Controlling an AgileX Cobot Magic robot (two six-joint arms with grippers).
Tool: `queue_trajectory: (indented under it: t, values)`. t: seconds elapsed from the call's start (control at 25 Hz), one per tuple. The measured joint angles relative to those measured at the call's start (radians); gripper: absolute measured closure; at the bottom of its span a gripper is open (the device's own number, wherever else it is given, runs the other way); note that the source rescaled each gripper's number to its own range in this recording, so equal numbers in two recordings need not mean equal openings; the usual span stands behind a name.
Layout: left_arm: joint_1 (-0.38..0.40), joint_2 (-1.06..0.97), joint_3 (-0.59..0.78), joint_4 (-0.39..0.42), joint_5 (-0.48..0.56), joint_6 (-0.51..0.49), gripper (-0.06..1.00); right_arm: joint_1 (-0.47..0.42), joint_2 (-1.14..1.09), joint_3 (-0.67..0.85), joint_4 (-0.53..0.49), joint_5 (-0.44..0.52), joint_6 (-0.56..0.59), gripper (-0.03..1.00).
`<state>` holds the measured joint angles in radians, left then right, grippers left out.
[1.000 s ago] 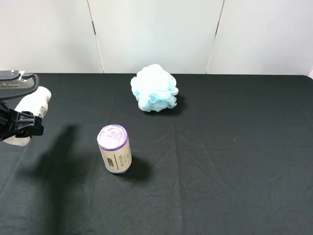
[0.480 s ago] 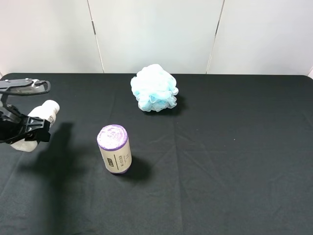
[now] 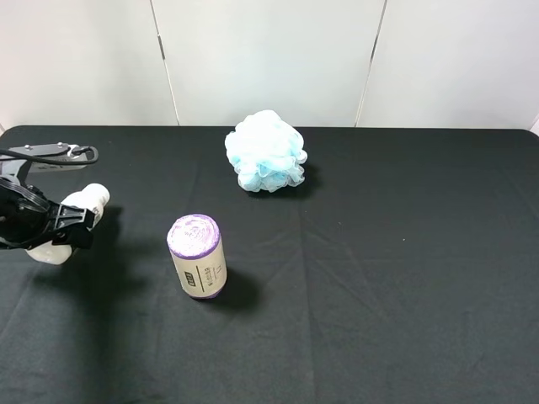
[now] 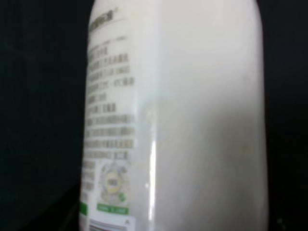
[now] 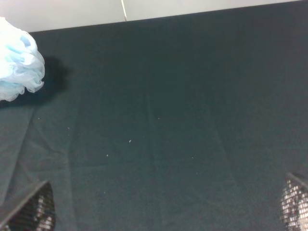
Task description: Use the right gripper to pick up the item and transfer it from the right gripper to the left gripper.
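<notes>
We judge the handover done: our left gripper (image 3: 52, 225) pinches the white bottle (image 3: 72, 221) near the worktop's (image 3: 379, 278) left edge, while our right gripper's fingers (image 5: 26, 211) stand spread and empty.

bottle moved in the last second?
Yes. In the high view the white bottle, held in the left tool, has shifted right and down the picture, closer to the purple-topped roll, which has not moved.

Left gripper (image 3: 59, 225) matte black with blocky fingers, grey flat bracket above, thin black cable loop, right fingertips (image 5: 26, 211) black with mesh-textured pads
</notes>
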<state>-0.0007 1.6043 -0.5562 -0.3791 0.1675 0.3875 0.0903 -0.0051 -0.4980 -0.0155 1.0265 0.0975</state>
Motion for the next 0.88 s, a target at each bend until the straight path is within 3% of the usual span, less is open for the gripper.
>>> queue_trajectory:
  t: [0.44, 0.48, 0.56, 0.64, 0.76, 0.88]
  values:
    - [0.000, 0.000, 0.000, 0.000, -0.018, -0.003, 0.88, 0.000, 0.000, 0.000, 0.000, 0.000, 0.000, -0.03]
    - [0.000, 0.000, -0.001, 0.000, -0.023, -0.003, 0.74, 0.000, 0.000, 0.000, 0.000, 0.000, 0.000, -0.03]
    - [0.000, -0.001, -0.004, -0.002, -0.030, -0.004, 0.32, 0.000, 0.000, 0.000, 0.000, 0.000, 0.000, -0.03]
    - [0.000, -0.001, -0.004, -0.003, -0.031, -0.004, 0.11, 0.000, 0.000, 0.000, 0.000, 0.000, 0.000, -0.03]
    - [0.000, -0.001, -0.004, -0.003, -0.032, -0.004, -0.01, 0.000, 0.000, 0.000, 0.000, 0.000, 0.000, -0.03]
    - [0.000, -0.001, -0.004, -0.003, -0.032, -0.004, -0.04, 0.000, 0.000, 0.000, 0.000, 0.000, 0.000, -0.03]
